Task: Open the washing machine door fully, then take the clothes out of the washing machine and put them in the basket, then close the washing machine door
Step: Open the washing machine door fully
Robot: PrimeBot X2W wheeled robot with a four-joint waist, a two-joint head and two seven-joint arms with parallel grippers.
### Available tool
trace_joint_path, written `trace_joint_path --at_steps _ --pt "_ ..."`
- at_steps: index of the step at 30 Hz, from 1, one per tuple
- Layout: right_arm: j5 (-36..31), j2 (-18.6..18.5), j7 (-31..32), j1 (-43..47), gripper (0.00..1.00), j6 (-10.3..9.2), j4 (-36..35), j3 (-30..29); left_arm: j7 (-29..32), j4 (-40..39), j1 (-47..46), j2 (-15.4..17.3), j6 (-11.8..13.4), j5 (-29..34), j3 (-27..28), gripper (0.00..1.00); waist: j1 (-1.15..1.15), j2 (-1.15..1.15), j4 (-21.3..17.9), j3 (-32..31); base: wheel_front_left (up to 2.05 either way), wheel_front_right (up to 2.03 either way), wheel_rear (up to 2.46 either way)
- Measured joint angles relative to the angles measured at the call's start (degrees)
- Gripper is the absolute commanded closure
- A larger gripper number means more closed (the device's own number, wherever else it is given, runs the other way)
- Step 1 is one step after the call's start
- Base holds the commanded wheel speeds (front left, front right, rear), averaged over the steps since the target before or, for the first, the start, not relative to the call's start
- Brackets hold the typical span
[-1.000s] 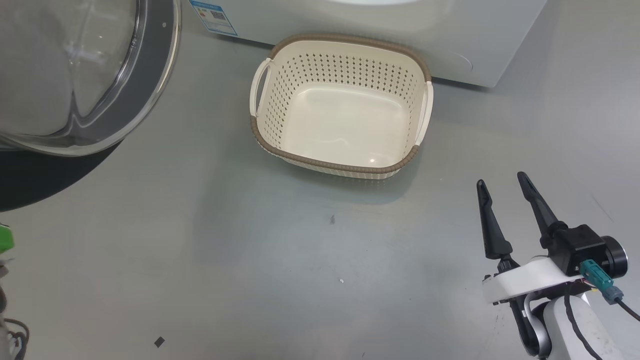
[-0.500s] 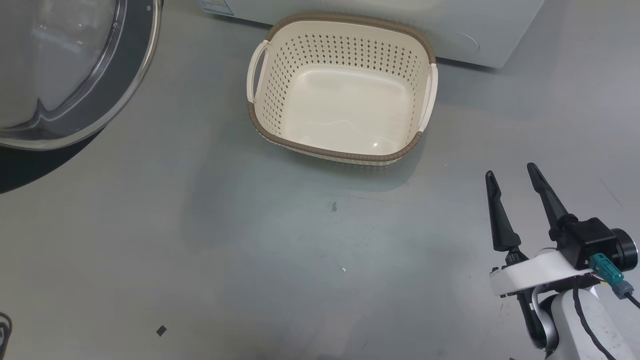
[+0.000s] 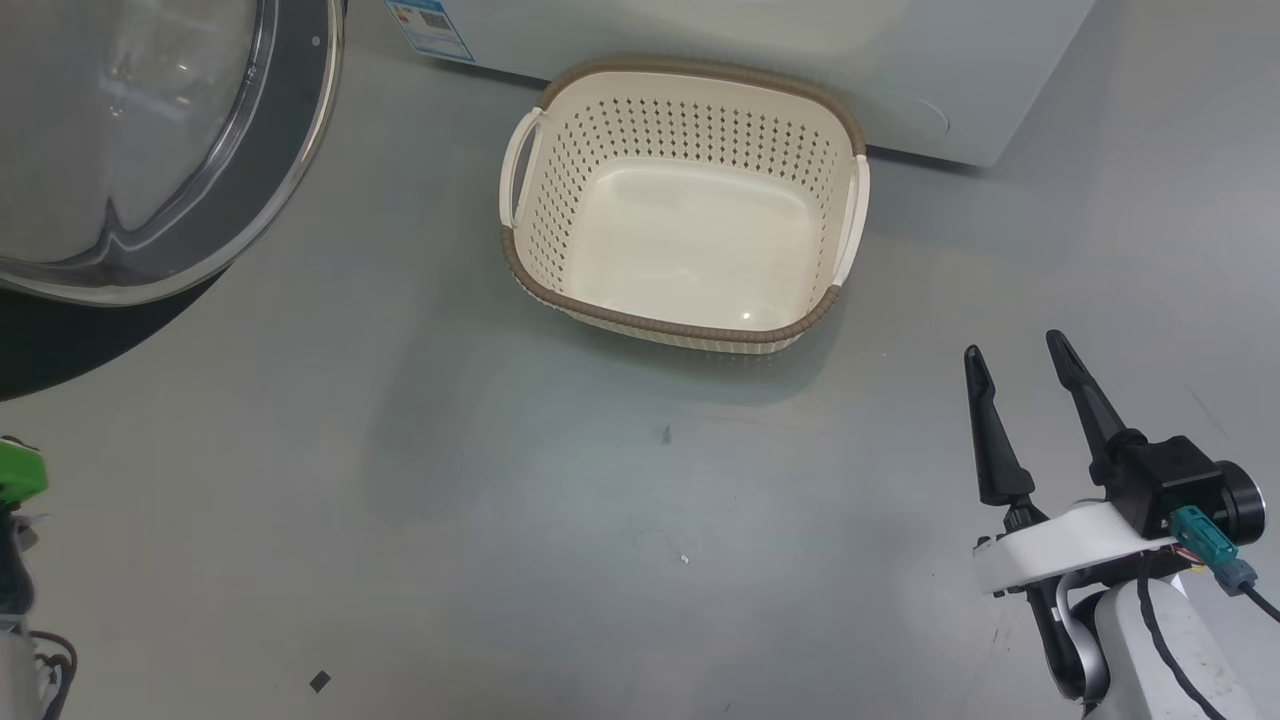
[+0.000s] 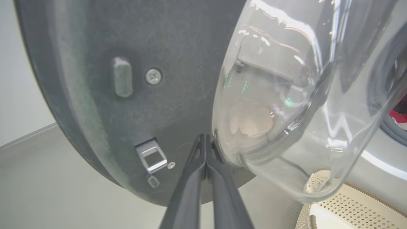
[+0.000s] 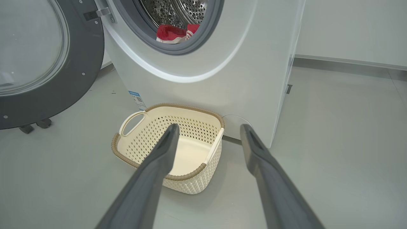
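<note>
Found door (image 4: 95,105) open, left gripper (image 4: 205,138) pinched shut at its inner face; right gripper (image 3: 1011,345) spread, empty, near empty basket (image 3: 690,328). Saw clothes (image 5: 171,33) in drum (image 5: 178,9). Could skid off the curved glass (image 4: 286,95) when pushing, leaving door half-open.

We record: washing machine (image 5: 254,79), white, grey ring (image 5: 194,48), perforated steel drum (image 5: 190,8). Inside it, clothes (image 5: 173,33), red with white stripes. Before it, basket (image 5: 190,183), cream, diamond-perforated walls, brown woven-look rim. Beside it, washing machine door (image 5: 86,73), dark grey rim, clear glass. On its front, label (image 5: 137,99), seemingly blue-edged.
</note>
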Motion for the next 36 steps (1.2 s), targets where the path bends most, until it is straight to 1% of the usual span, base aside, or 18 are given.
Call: trace_joint_path --at_steps 3,8,10,14,21,27,29,36 --pt "0.1 0.3 0.0 0.0 0.00 0.00 0.5 0.1 -0.5 0.3 0.0 -0.5 0.0 1.0 -0.8 1.00 0.00 0.00 0.0 -1.1 0.00 0.00 0.00" --pt "0.1 1.2 0.0 0.0 0.00 0.00 0.9 0.3 -1.4 0.9 0.2 -0.6 -0.8 2.3 -2.2 1.00 0.00 0.00 -0.3 -3.5 0.00 0.00 0.00" --pt "0.3 1.5 0.0 0.0 0.00 0.01 1.4 0.4 -1.5 1.1 0.6 -0.7 -1.1 3.3 -3.6 1.00 0.00 0.00 -0.6 -5.2 0.00 0.00 0.00" --pt "1.7 2.0 0.0 0.0 0.00 0.01 1.7 0.2 -2.0 1.1 2.5 -1.0 -1.5 4.8 -5.1 1.00 0.00 0.00 -1.2 -7.6 0.00 0.00 0.00" --pt "2.2 2.7 0.0 0.3 0.00 0.02 2.1 0.3 -2.4 -0.2 5.9 -1.3 -2.2 6.2 -7.3 1.00 0.00 0.00 -2.5 -11.6 0.00 0.00 0.00" --pt "2.8 3.0 0.0 1.5 0.00 0.08 2.3 0.5 -2.9 -3.6 9.6 -2.1 -2.6 6.8 -9.4 1.00 0.00 0.00 -5.1 -15.7 0.00 0.00 0.00" --pt "2.9 3.0 0.0 1.5 0.00 0.08 2.2 0.3 -2.9 -4.5 10.6 -2.8 -3.0 6.8 -10.0 1.00 0.00 0.00 -6.0 -16.6 0.00 0.00 0.00" --pt "3.2 3.2 0.0 2.7 0.00 0.09 2.0 0.4 -3.5 -8.4 13.9 -3.8 -3.1 6.8 -11.2 1.00 -0.01 0.00 -9.3 -19.5 0.00 0.00 0.00"
